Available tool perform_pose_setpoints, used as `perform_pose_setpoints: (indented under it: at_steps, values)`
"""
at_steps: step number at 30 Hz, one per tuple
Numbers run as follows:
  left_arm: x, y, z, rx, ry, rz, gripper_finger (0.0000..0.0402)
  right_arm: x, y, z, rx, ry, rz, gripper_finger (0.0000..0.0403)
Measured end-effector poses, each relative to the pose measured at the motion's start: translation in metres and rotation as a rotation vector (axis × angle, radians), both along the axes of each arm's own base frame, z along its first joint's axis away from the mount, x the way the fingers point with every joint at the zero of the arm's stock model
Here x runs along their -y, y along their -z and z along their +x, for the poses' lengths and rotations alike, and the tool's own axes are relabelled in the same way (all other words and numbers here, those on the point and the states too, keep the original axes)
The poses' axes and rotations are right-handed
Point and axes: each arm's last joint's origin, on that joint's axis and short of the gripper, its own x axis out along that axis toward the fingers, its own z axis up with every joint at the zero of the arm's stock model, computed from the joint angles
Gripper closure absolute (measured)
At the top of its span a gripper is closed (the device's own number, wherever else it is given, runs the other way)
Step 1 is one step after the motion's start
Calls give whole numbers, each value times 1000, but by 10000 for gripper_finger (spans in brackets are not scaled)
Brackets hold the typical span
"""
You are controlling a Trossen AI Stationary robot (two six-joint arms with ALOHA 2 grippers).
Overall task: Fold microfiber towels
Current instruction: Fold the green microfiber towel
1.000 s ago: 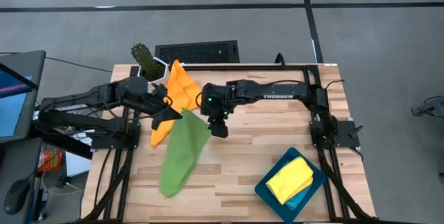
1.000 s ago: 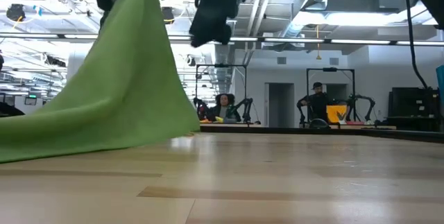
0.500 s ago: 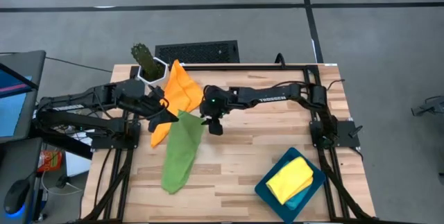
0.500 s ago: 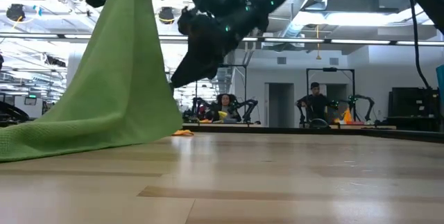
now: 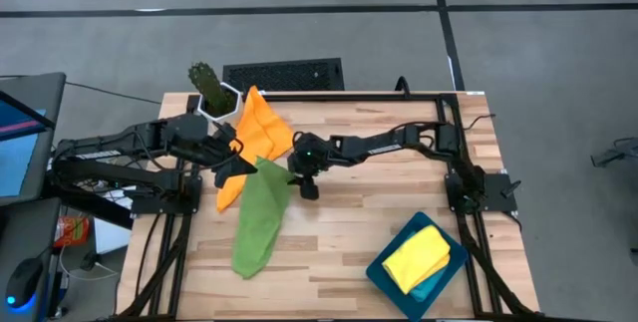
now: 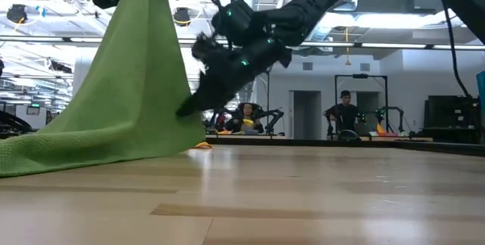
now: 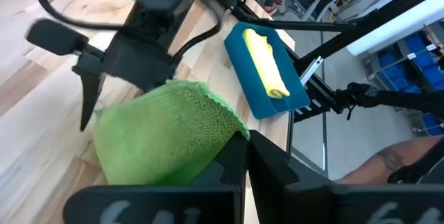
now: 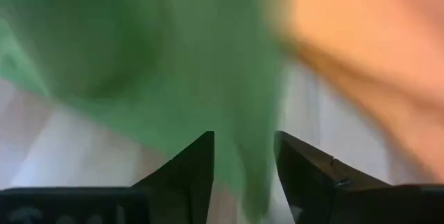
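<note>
My left gripper (image 5: 242,165) is held up over the table's left half, shut on the green towel (image 5: 257,217). The towel hangs from it as a slanting sheet (image 6: 129,101), and its lower end lies on the wood. My right gripper (image 6: 186,110) is open and slants down at the sheet's right edge, which shows blurred between its fingers (image 8: 244,172). The orange towel (image 5: 261,128) lies crumpled on the table behind them. A yellow towel (image 5: 419,257) rests folded in the teal tray (image 5: 384,272). My left gripper pinches the green towel's top corner (image 7: 218,123) between its two fingers; one layer or several, I cannot tell. The towel hangs below it in a slack slope, its lower end (image 5: 249,257) on the table. My right gripper's fingers (image 8: 194,172) stand at the towel's hanging edge; whether they touch it, I cannot tell.
A potted cactus in a white pot (image 5: 207,88) stands at the far left corner. The teal tray takes up the near right corner. Bare wood (image 5: 349,212) lies between the green towel and the tray. People sit in the room beyond the table (image 6: 244,116).
My right gripper has come down from high above the table and tipped to a slant, ending at the green towel's right hanging edge. The hanging sheet has drawn a little narrower. My left gripper has kept its place with the towel's corner.
</note>
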Motion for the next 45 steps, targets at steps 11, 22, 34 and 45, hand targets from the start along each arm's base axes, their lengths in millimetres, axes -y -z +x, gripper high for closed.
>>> perform_pose_setpoints:
  at_steps: [11,22,34,45]
  values:
    - [0,0,0,-4,-19,-6,401,9,-18,-13,-79,39,22,386]
    - [-13,5,22,-8,-156,207,401,7,-154,-109,-192,184,-182,393]
    - [-73,-8,76,241,-378,730,401,64,-235,-206,-168,678,-610,393]
    - [-147,7,85,188,-452,998,401,99,-253,-234,-177,884,-767,393]
